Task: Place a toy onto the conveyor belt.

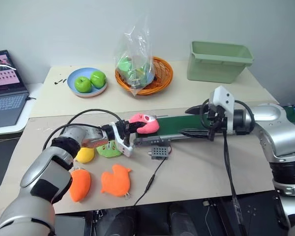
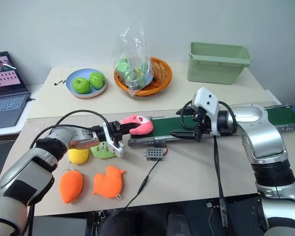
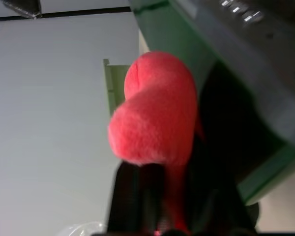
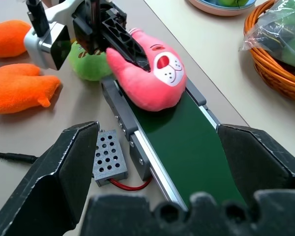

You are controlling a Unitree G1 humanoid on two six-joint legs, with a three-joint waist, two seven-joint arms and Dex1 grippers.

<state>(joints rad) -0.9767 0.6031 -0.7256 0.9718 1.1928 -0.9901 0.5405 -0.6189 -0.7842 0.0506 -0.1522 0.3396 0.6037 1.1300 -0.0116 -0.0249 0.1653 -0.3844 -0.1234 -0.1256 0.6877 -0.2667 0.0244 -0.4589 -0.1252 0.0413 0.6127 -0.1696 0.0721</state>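
Pink toy [image 4: 152, 81] lies on the near end of the dark green conveyor belt [image 4: 191, 147], by the end roller. Left gripper [image 1: 129, 132] reaches in from the left side, its black fingers [image 4: 122, 42] on either side of the toy's rear; whether they clamp it or merely rest against it, cannot tell.

Right wrist view gives the toy's printed face, turned up, and shows its belly resting on the belt surface. Head views show the face too, small, at the belt end. Left wrist view, close in: toy's fuzzy body between two dark fingers, belt frame beside it.

Right gripper [image 4: 157, 162] hovers over the belt farther along, jaws wide apart, nothing between them.

Head views add: two orange plush toys [image 1: 115, 180], a yellow plush [image 1: 85, 155] and a green one [image 1: 109, 149] on the table beside the left arm; small grey perforated box [image 4: 108, 159] just beside the belt frame; pale green bin [image 1: 219, 60] well behind
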